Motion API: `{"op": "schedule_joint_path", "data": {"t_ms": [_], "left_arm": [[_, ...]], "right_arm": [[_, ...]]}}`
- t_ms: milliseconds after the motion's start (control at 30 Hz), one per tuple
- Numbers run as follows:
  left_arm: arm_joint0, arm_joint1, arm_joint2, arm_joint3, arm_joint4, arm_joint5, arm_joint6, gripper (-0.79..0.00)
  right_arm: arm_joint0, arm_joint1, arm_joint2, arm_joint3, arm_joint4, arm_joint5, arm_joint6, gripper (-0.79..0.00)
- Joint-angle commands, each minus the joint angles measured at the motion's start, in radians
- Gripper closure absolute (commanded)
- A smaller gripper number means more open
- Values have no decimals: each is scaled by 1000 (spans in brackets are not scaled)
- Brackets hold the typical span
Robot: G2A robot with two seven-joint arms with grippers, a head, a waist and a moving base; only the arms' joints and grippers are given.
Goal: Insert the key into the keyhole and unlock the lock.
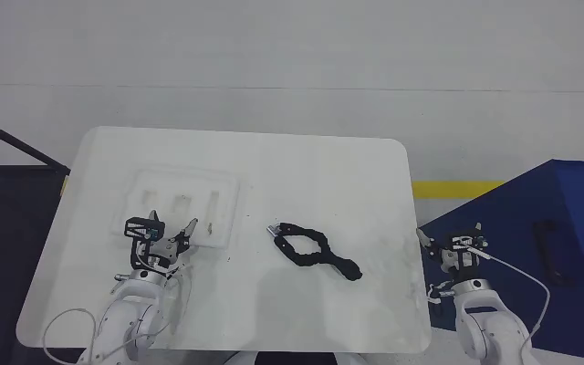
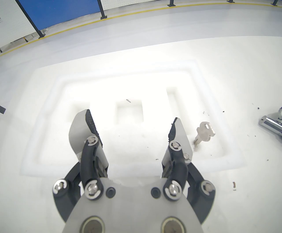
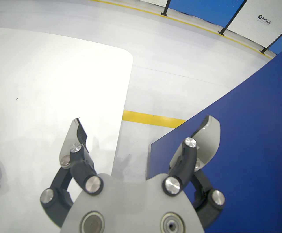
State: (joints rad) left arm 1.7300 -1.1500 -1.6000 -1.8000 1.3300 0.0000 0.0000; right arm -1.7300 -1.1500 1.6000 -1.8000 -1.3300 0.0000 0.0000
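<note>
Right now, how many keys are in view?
1. The key sits in the foam tray, at the side toward the lock, just off the open left tool. The tool covers part of the tray, so another could be hidden.

A robotics lab or industrial test hall, not a home; a smooth pale grey poured floor carries a yellow painted boundary line; blue flat partition panels and white perforated boards on black metal legs fence the work area; a plain white rounded-corner table serves as the bench.
</note>
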Motion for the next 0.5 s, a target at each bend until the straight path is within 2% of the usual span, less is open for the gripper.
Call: {"op": "schedule_joint_path", "data": {"t_ms": [0, 233, 267, 467], "left_arm": [[0, 0, 0, 0, 0, 0, 0, -633], [0, 0, 0, 0, 0, 0, 0, -633], [-1, 0, 0, 0, -2, -4, -5, -785], [-63, 7, -83, -89, -168, -83, -285, -785]], "right_arm": [[0, 0, 0, 0, 0, 0, 0, -785], [0, 0, 0, 0, 0, 0, 0, -785], [0, 0, 0, 0, 0, 0, 0, -785], [0, 0, 0, 0, 0, 0, 0, -785]]}}
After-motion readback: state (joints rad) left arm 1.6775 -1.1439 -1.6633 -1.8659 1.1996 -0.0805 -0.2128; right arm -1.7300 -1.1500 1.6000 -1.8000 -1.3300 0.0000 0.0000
